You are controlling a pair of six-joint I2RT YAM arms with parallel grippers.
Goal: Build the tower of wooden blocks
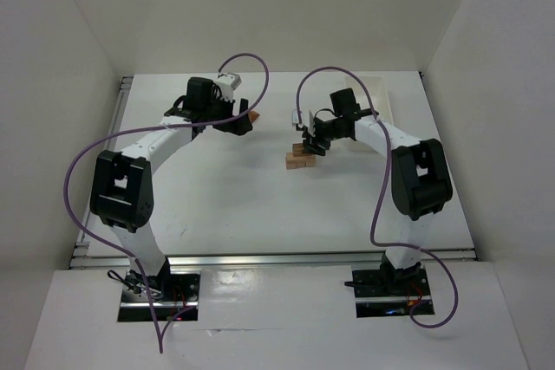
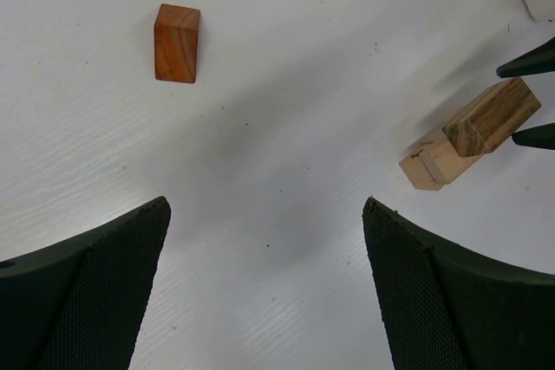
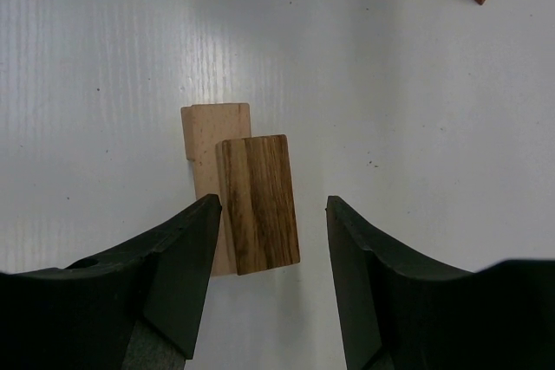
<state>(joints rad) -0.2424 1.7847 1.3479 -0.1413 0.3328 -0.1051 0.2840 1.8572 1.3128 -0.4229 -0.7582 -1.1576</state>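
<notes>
The tower (image 1: 301, 158) stands near the middle of the worktop (image 1: 260, 214), in front of the white tray (image 1: 386, 97), and it is low at this moment. In the right wrist view a dark striped block (image 3: 257, 204) lies flat on a tan block (image 3: 211, 132), shifted a little to one side, so that the tan one shows on the left and at the far end. Whether more tan pieces lie in the bottom layer I cannot tell surely. The right pincer (image 3: 270, 210) hangs over the tower with its jaws on both sides of the dark block. They are half open, with a clear gap at the right jaw, so I judge that it does not clamp the block. The left pincer (image 2: 266, 214) is wide and holds nothing. It points down at the bare worktop. One red block (image 2: 176, 42) stands alone, well apart from the tower. By my judgement the task is only begun: two layers are placed, and the red block is not yet added.
</notes>
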